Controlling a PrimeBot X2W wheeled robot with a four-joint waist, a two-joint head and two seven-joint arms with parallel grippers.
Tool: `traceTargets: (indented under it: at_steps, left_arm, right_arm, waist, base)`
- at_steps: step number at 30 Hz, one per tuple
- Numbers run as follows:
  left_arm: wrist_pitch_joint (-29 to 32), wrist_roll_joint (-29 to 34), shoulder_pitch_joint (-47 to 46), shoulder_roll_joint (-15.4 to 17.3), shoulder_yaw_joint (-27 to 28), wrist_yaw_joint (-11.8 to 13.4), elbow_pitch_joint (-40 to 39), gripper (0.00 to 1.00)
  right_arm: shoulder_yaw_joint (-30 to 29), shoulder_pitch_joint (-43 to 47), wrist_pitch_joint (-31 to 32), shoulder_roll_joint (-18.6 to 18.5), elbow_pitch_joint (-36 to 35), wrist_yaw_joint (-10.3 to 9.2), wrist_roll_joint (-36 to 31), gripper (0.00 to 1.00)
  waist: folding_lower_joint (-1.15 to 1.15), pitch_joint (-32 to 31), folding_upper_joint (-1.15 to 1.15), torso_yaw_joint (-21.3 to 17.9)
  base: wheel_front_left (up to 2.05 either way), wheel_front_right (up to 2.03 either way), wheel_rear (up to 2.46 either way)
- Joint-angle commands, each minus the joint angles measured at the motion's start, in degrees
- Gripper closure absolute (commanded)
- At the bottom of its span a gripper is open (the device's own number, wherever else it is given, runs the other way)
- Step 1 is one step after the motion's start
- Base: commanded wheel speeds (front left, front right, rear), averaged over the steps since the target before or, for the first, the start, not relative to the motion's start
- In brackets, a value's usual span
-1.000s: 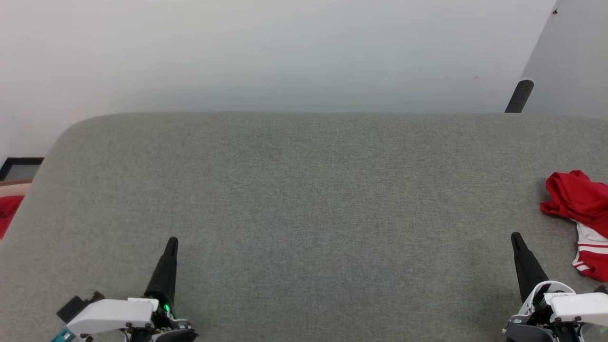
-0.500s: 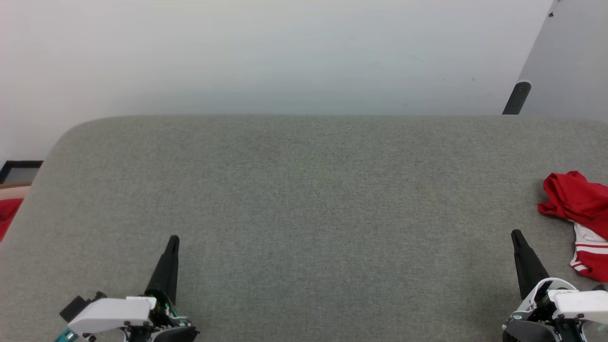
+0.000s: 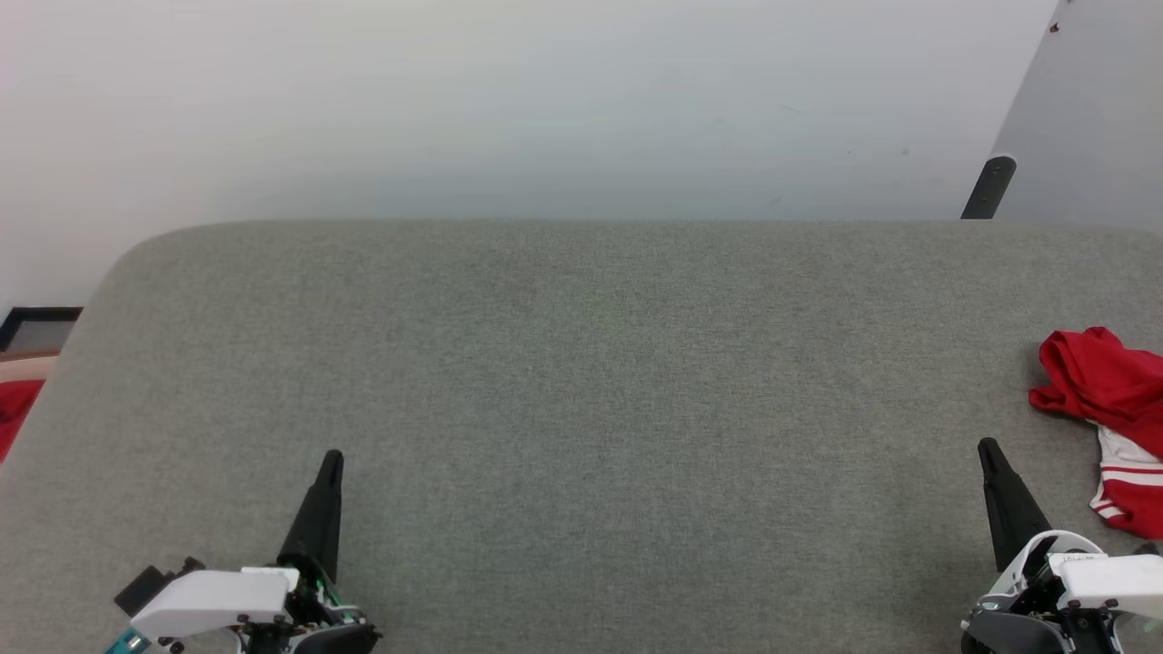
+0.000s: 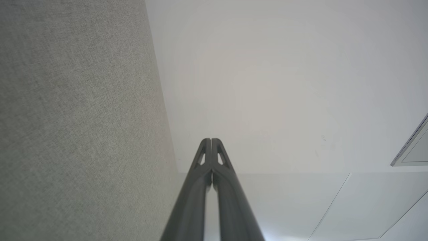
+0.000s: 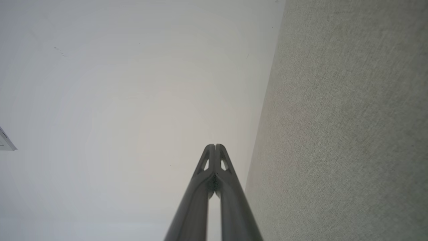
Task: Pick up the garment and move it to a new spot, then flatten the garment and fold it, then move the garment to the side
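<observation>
The garment [image 3: 1116, 413], red with a white striped part, lies crumpled at the right edge of the grey fabric surface [image 3: 581, 381] in the head view, partly cut off by the frame. My right gripper [image 3: 988, 447] is shut at the lower right, its tip a short way left of the garment and apart from it. At the lower left my left gripper [image 3: 332, 459] is shut and holds nothing. In the left wrist view the left gripper [image 4: 211, 140] has its tips pressed together. The right gripper [image 5: 214, 146] looks the same in the right wrist view.
A pale wall rises beyond the surface's far edge. A dark post [image 3: 990, 186] leans at the back right beside a grey panel [image 3: 1090, 118]. Something red [image 3: 14, 409] and a dark frame [image 3: 36, 322] sit off the left edge.
The head view shifted very slightly a second ago; since then nothing has moved. Both grippers stay shut in place and the garment lies still.
</observation>
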Motion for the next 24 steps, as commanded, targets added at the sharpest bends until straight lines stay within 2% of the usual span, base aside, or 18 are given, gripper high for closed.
traceTargets:
  at_steps: [1,24]
  left_arm:
    - [0.19,0.20,-0.56,-0.08,0.14,0.06,0.06,1.00]
    - [0.36,0.45,-0.59,-0.26,0.39,0.06,0.07,1.00]
  right_arm:
    - [-0.18,-0.11,0.04,0.04,0.02,0.02,0.13,1.00]
    - [-0.32,-0.14,0.26,0.18,0.04,0.02,-0.10,1.00]
  waist:
    - [0.00,0.00,0.00,0.00]
    - [0.00,0.00,0.00,0.00]
  base:
    - [0.00,0.00,0.00]
    - [0.00,0.00,0.00]
